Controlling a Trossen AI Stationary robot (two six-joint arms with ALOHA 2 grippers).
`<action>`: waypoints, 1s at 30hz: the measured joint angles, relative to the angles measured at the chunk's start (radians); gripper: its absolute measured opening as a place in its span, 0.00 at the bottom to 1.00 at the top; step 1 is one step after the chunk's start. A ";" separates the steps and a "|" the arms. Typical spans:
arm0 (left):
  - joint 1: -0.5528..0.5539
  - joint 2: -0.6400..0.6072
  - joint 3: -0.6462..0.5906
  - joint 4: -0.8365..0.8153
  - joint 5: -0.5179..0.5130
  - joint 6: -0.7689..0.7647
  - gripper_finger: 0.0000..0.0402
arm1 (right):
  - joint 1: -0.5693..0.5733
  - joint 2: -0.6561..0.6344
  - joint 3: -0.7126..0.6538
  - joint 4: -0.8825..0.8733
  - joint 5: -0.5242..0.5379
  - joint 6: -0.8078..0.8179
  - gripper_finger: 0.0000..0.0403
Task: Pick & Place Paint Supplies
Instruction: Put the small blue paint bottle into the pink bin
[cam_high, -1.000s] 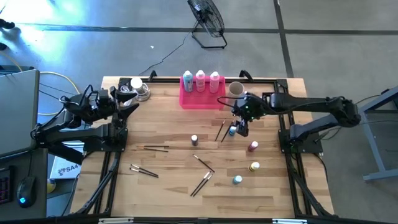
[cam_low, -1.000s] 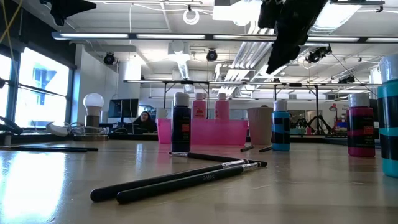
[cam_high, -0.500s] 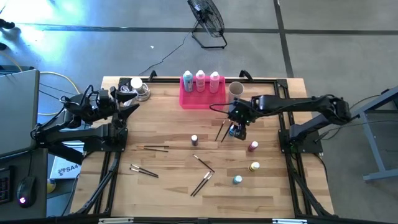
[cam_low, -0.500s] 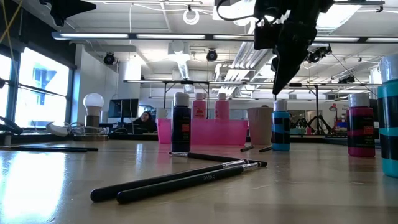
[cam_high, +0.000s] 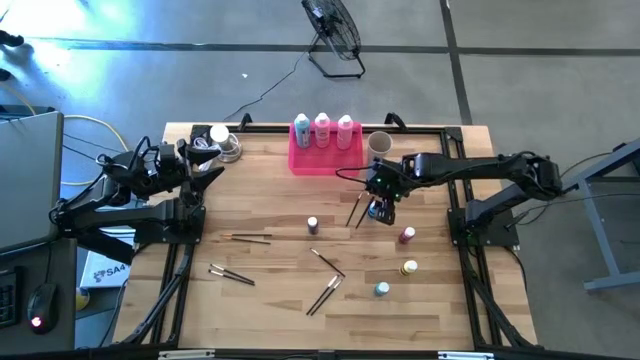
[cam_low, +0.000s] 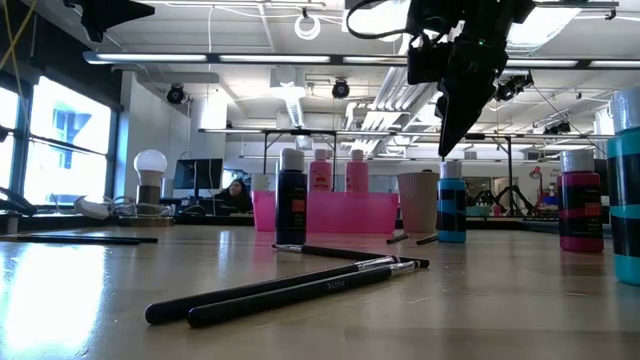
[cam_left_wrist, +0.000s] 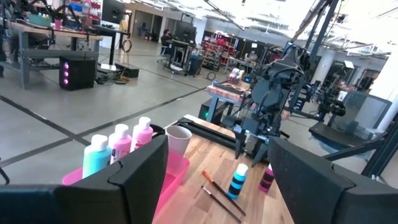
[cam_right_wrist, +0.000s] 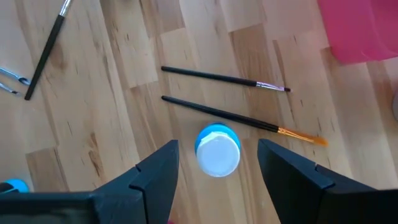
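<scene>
My right end effector (cam_high: 379, 203) part open, straight above the blue bottle (cam_right_wrist: 217, 149) | bottle upright, centre-right of high view, cap between my fingers (cam_right_wrist: 158, 171) | left end effector (cam_high: 210, 160) far off, open, idle

Pink tray (cam_high: 300, 162), beige cup (cam_high: 379, 144), floor fan (cam_high: 333, 30).

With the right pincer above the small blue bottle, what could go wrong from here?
1. The right pincer hangs open over the blue bottle. If it comes down off-centre, a finger may hit the white cap and tip the bottle.
2. Two paintbrushes lie close beside the bottle; a finger may push them or pinch one together with it.
3. The dark red bottle stands nearby and could be bumped when the arm swings.
</scene>
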 joint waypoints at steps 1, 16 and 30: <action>0.000 0.000 0.000 0.000 0.000 0.000 0.68 | 0.000 0.004 0.000 0.000 -0.001 0.000 0.53; 0.000 0.000 0.000 -0.009 -0.003 0.000 0.68 | 0.000 0.060 0.000 0.002 0.003 0.000 0.52; 0.000 0.000 0.000 -0.024 -0.003 0.000 0.68 | 0.000 0.079 0.000 -0.002 0.003 0.000 0.44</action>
